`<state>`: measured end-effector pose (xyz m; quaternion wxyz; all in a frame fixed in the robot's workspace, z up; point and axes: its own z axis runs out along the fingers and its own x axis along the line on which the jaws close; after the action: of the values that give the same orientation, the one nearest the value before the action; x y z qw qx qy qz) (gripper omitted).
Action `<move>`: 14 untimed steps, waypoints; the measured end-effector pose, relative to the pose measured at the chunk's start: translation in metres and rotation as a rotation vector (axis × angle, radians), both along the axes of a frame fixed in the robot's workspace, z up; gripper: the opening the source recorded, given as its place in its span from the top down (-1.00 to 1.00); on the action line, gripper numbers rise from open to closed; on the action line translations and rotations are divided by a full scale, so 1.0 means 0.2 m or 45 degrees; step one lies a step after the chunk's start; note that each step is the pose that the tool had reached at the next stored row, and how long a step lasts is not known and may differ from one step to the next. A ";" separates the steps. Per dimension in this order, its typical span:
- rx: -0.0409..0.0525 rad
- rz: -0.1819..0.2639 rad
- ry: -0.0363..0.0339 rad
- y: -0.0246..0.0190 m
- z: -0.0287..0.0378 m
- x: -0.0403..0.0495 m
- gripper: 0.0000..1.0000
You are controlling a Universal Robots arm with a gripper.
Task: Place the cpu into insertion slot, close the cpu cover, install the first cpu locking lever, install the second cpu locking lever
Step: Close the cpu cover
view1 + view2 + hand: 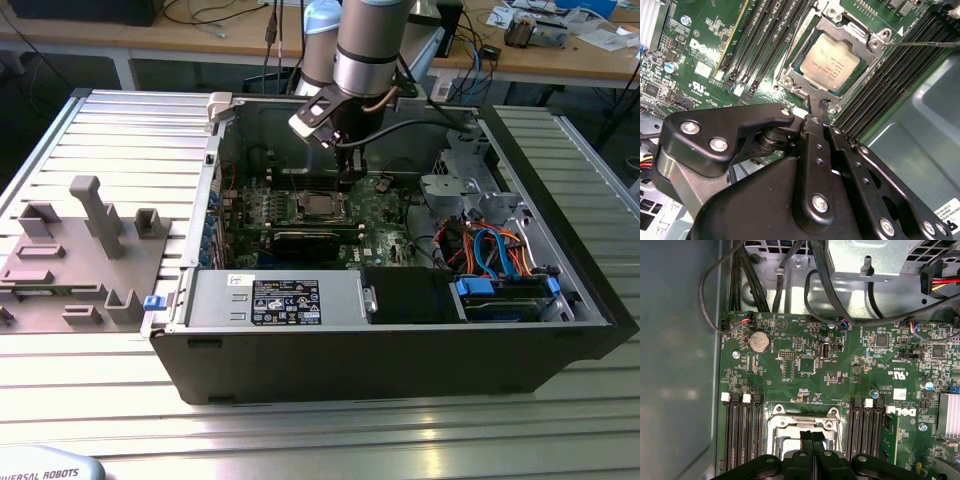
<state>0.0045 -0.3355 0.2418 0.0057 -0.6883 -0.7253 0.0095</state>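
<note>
Cpu seated under its cover; gripper (350, 180) at the socket edge, jaws closed.

From the exterior view's left, I note a grey fixture (90, 250) on the ribbed surface (100, 400), then the open computer case (400, 340). On the green motherboard (840, 370) inside it, the cpu (832, 61) sits in the insertion slot (790, 79). The cpu cover (852, 32) lies flat around it. In both wrist views the jaws are pressed together at the slot's rim, and I cannot make out anything between them. A thin locking lever (920, 43) juts over the memory slots (900, 65). Blue cables (490, 250) lie on the exterior view's right.
</note>
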 end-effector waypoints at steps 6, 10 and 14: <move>0.000 0.000 0.0000 0.000 -0.006 -0.007 0.79; 0.000 0.000 -0.0001 0.000 -0.009 -0.010 0.79; 0.000 0.000 0.0000 0.000 -0.011 -0.013 0.79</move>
<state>0.0019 -0.3355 0.2396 0.0057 -0.6883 -0.7253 0.0095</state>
